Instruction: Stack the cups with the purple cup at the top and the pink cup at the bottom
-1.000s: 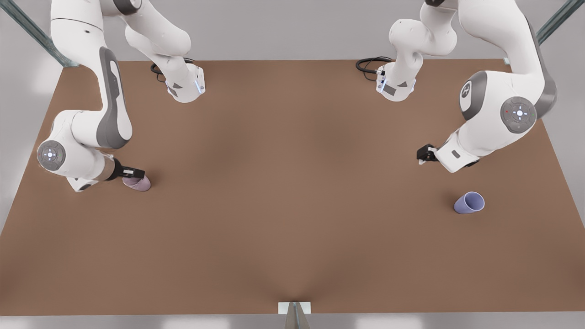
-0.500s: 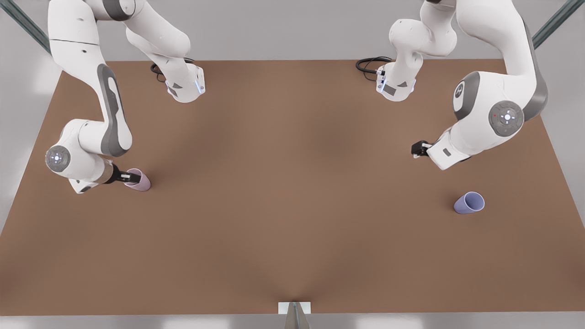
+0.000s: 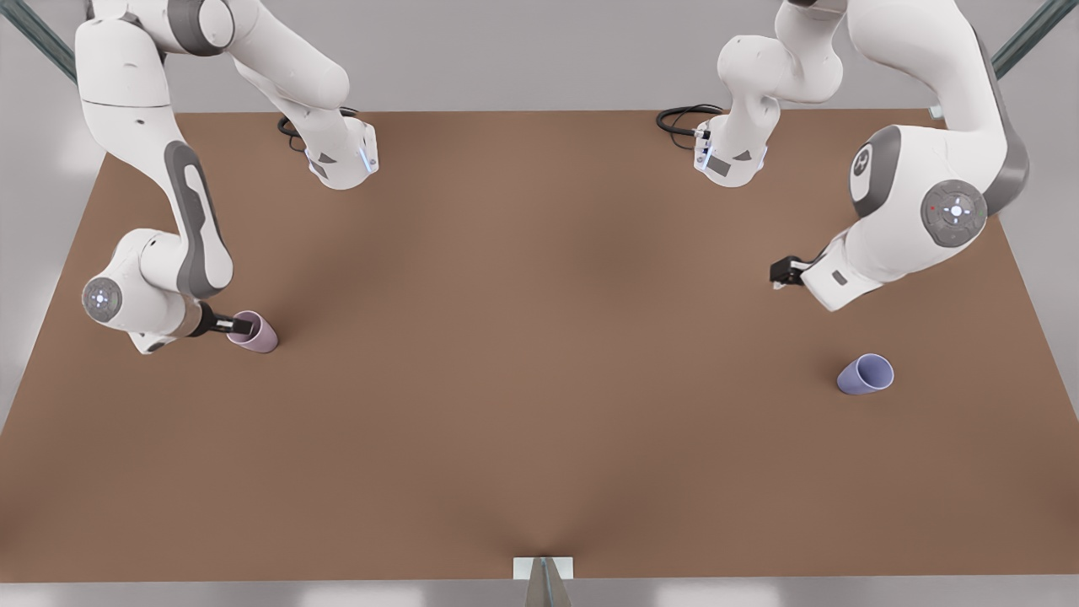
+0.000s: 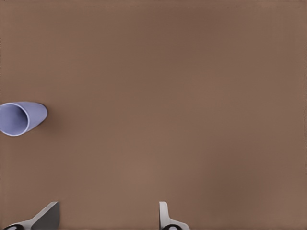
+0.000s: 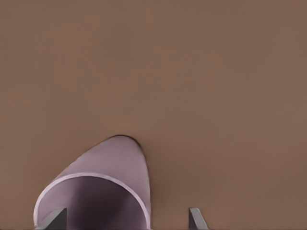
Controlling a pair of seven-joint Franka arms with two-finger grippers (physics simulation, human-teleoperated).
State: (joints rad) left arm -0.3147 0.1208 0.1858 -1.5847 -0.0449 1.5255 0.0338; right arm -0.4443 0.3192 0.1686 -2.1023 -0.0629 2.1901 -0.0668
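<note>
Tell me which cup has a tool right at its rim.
The pink cup, at the front view's left. The right tool straddles its rim, one finger inside. The purple cup stands alone, apart from the left tool.

You get soft, even overhead light on the bench (image 3: 539, 379): faint diffuse shadows beneath both arms, no glare, a darker patch mid-bench, and slightly smeared edges throughout.
</note>
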